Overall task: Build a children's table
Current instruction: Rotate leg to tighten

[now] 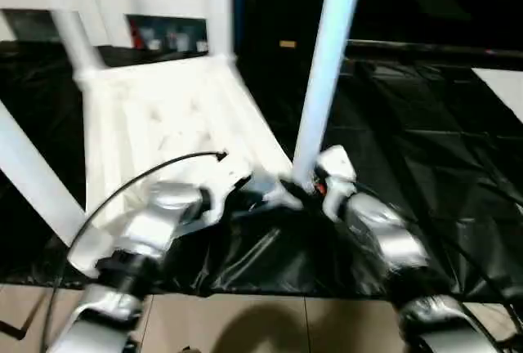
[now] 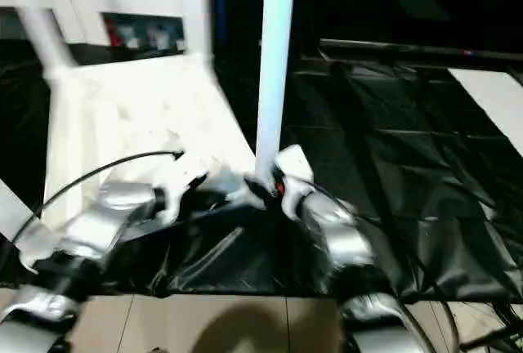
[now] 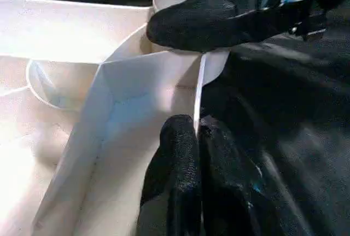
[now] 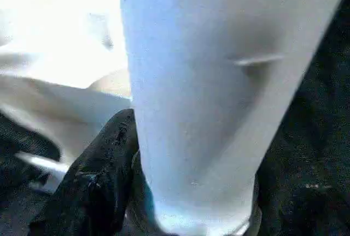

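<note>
Left gripper (image 3: 199, 154) jaws together on tabletop rim (image 3: 200, 91), right gripper (image 1: 315, 183) clasping upright leg (image 1: 325, 67).

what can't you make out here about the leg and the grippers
- Leg: its upper end is cut off by the top edge in both eye views.
- Leg's foot in its corner socket: the right gripper covers it in the eye views, so how far it is seated cannot be told.
- Right gripper's second finger: dark against the black cloth in the right wrist view; its outline is hard to make out.
- Left gripper: motion blur smears it in the eye views.
</note>
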Robot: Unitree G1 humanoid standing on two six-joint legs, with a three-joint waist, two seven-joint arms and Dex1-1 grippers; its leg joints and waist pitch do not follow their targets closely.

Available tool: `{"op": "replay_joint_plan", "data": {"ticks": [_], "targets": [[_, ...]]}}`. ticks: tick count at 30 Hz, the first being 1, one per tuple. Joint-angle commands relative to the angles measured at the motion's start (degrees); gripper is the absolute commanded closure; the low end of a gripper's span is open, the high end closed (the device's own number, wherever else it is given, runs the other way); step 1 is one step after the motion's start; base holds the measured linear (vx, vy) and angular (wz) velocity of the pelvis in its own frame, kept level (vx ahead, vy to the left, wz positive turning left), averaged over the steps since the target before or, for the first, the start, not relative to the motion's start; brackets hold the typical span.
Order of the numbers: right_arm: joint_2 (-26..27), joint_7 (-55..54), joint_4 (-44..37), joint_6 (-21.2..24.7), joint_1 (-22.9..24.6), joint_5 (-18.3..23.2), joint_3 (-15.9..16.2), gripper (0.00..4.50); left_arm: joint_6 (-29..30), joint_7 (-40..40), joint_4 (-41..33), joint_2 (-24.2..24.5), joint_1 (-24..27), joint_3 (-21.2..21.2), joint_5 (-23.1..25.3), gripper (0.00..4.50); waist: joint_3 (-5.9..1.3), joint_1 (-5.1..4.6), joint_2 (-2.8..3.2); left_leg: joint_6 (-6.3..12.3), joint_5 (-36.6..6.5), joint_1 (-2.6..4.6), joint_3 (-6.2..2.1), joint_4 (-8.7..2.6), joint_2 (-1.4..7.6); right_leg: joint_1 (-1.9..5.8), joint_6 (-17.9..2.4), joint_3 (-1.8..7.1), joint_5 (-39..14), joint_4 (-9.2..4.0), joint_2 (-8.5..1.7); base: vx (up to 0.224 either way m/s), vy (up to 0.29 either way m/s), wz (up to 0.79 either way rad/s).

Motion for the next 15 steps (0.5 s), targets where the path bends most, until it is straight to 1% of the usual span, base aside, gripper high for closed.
{"op": "replay_joint_plan", "data": {"ticks": [1, 2, 3, 4, 6, 7, 8, 9, 10, 11, 12, 13, 14, 15], "targets": [[5.4, 2.1, 1.0, 0.1, 0.3, -3.9, 8.6, 1.83, -0.4, 5.0, 0.5, -4.3, -2.6, -0.6, -0.9, 4.50, -2.56, 0.14, -0.07, -0.57, -21.3, 0.20, -0.87, -4.26, 1.02, 1.52, -5.5, 2.18, -29.0, -6.21, -2.97, 0.000, 0.000, 0.00], [5.2, 1.5, 0.7, -0.6, 0.2, -5.1, 9.3, 1.83, -0.4, 4.8, 0.3, -4.5, -2.6, -0.6, -1.0, 4.50, -2.70, 0.20, -0.06, -0.33, -20.9, 0.21, -0.82, -4.24, 1.06, 1.53, -5.6, 2.25, -27.9, -6.14, -3.00, 0.000, 0.000, 0.00], [5.0, 0.4, 0.5, -0.8, 0.0, -4.7, 8.2, 1.48, -0.7, 3.5, -0.3, -4.3, -2.5, -1.0, -1.0, 4.50, -2.70, 0.19, -0.12, -0.15, -20.4, 0.01, -0.80, -4.30, 1.10, 1.60, -5.9, 2.30, -26.4, -5.92, -2.90, 0.000, 0.000, 0.00], [4.9, 0.4, 0.3, -0.6, 0.0, -4.1, 7.6, 1.48, -0.8, 3.0, -0.7, -4.1, -2.3, -1.0, -1.1, 4.50, -2.76, 0.22, -0.11, -0.04, -20.0, -0.07, -0.78, -4.31, 1.07, 1.73, -6.1, 2.30, -25.5, -5.81, -2.86, 0.000, 0.000, 0.00], [4.5, 0.9, -0.4, 0.1, 0.1, -2.6, 6.2, 1.13, -0.7, 1.4, -1.9, -3.3, -1.6, -1.1, -1.4, 4.50, -2.87, 0.32, -0.05, 0.36, -18.8, -0.17, -0.68, -4.31, 1.14, 1.90, -7.0, 2.37, -22.1, -5.48, -2.81, 0.000, 0.000, 0.00], [4.1, 1.7, -0.8, 0.3, 0.2, -2.2, 5.8, 1.11, -0.9, 0.6, -2.4, -2.8, -1.2, -1.2, -1.5, 4.50, -2.93, 0.34, -0.08, 0.46, -18.2, -0.21, -0.64, -4.27, 1.13, 1.96, -7.3, 2.40, -21.1, -5.37, -2.79, 0.000, 0.000, 0.00], [2.6, 4.0, -1.3, -0.3, 0.3, -1.6, 5.7, 1.03, -1.3, -1.6, -3.4, -1.3, -0.5, -1.1, -2.3, 4.50, -3.06, 0.38, 0.14, 0.53, -17.2, -0.27, -0.59, -4.22, 1.17, 2.07, -8.0, 2.44, -18.6, -5.08, -2.76, 0.000, 0.000, 0.00], [2.2, 4.6, -1.4, -0.4, 0.3, -1.5, 5.7, 0.90, -1.5, -2.1, -3.7, -0.9, -0.3, -1.0, -2.5, 4.50, -3.18, 0.39, 0.07, 0.71, -16.4, -0.35, -0.59, -4.15, 1.16, 2.24, -8.4, 2.44, -17.0, -4.91, -2.79, 0.000, 0.000, 0.00], [1.3, 6.3, -1.6, -1.2, 0.3, -1.2, 5.7, 0.77, -1.7, -3.4, -4.2, -0.1, 0.1, -1.0, -3.1, 4.50, -3.26, 0.30, 0.11, 0.97, -15.0, -0.51, -0.49, -4.07, 1.15, 2.34, -9.4, 2.45, -13.6, -4.49, -2.61, 0.000, 0.000, 0.00], [-0.8, 11.3, -2.3, -2.0, 0.6, -0.2, 5.9, 0.77, -3.2, -6.8, -4.8, 1.7, 0.8, -1.1, -4.0, 4.50, -3.30, 0.21, 0.29, 1.35, -14.3, -0.50, -0.39, -3.89, 1.10, 2.46, -10.3, 2.41, -11.3, -4.29, -2.57, 0.000, 0.000, 0.00], [-1.8, 13.5, -2.6, -2.4, 0.8, 0.0, 6.0, 0.69, -3.4, -8.1, -5.1, 2.4, 1.1, -1.2, -4.4, 4.50, -3.38, 0.15, 0.19, 2.13, -14.0, -0.61, -0.33, -3.73, 1.04, 2.69, -10.9, 2.33, -9.9, -4.17, -2.49, 0.000, 0.000, 0.00], [-3.0, 16.2, -3.1, -2.8, 1.0, 0.4, 6.3, 0.69, -3.4, -9.8, -5.4, 3.2, 1.4, -1.2, -4.9, 4.50, -3.39, 0.18, 0.22, 2.48, -13.6, -0.59, -0.29, -3.68, 1.09, 2.65, -11.2, 2.36, -9.2, -4.10, -2.51, 0.000, 0.000, 0.00], [-4.0, 18.6, -3.5, -3.3, 1.2, 0.6, 6.6, 0.69, -3.6, -11.4, -5.7, 3.8, 1.6, -1.3, -5.4, 4.50, -3.41, 0.18, 0.24, 3.10, -12.9, -0.54, -0.15, -3.55, 1.13, 2.55, -12.1, 2.41, -7.6, -3.98, -2.48, 0.000, 0.000, 0.00], [-5.5, 21.8, -3.9, -3.9, 1.4, 1.1, 7.0, 0.69, -3.6, -13.4, -6.0, 4.7, 1.8, -1.5, -5.9, 4.50, -3.33, 0.25, 0.26, 3.29, -12.8, -0.51, -0.13, -3.57, 1.12, 2.54, -12.4, 2.39, -7.5, -3.99, -2.44, 0.000, 0.000, 0.00]]}}
